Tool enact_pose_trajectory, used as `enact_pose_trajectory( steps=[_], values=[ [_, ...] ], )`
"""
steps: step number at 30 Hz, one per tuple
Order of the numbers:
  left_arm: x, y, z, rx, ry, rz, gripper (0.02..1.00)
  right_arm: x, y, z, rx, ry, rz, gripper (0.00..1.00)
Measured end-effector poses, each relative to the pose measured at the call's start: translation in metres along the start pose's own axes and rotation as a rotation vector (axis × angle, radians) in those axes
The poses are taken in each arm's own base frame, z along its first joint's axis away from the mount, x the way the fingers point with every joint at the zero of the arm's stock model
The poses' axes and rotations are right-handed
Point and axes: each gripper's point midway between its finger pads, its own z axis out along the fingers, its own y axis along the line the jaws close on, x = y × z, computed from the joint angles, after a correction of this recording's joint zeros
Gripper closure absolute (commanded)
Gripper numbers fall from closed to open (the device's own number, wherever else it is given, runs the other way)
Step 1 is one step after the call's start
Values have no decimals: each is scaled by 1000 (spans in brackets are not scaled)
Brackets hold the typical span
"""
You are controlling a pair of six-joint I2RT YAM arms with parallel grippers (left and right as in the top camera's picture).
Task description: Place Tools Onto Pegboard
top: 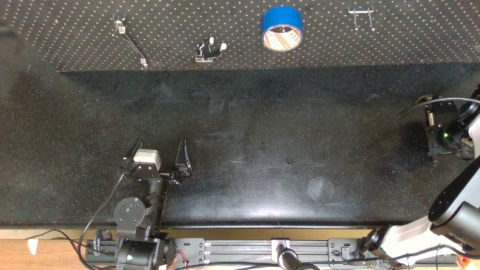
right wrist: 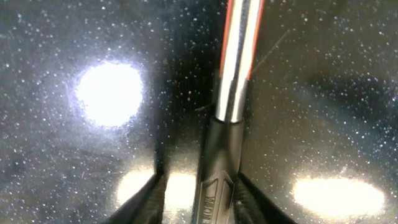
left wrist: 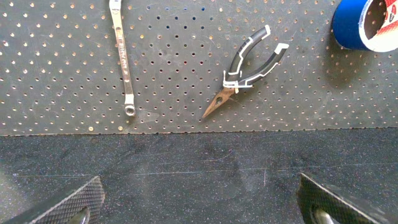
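At the table's right edge, the right gripper sat low over a tool with a black handle and a shiny shaft, which lay along the dark, speckled top. Its fingers stood close on either side of the handle, one against it and the other with a thin gap beside it, so they seemed not clamped. Near the front left, well apart from the tool, the left gripper hung above the table with its fingers wide apart, facing the pegboard at the back. On that board, from left to right, hung a wrench, black-and-white pliers and a blue tape roll; a metal hook stood farther right, apart from the tape
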Motion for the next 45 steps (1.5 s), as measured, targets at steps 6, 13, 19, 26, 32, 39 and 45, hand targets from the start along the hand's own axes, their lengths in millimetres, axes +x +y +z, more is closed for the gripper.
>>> enact_pose_trajectory(
  steps=[6, 13, 19, 26, 32, 39, 45],
  values=[
    [0, 0, 0, 0, 0, 0, 23, 0, -1, 0, 4, 1, -3, 851],
    [0, 0, 0, 0, 0, 0, 23, 0, -1, 0, 4, 1, -3, 853],
    [0, 0, 0, 0, 0, 0, 23, 0, -1, 0, 4, 1, -2, 925],
    [0, 0, 0, 0, 0, 0, 20, -3, 3, -3, -15, -17, 10, 925],
    [0, 0, 0, 0, 0, 0, 23, -30, 27, -92, -21, -361, 25, 925],
    [0, 0, 0, 0, 0, 0, 23, -40, 86, -207, -34, -754, 44, 925],
    [0, 0, 0, 0, 0, 0, 23, -61, 147, -264, -109, -982, -123, 923]
  ],
)
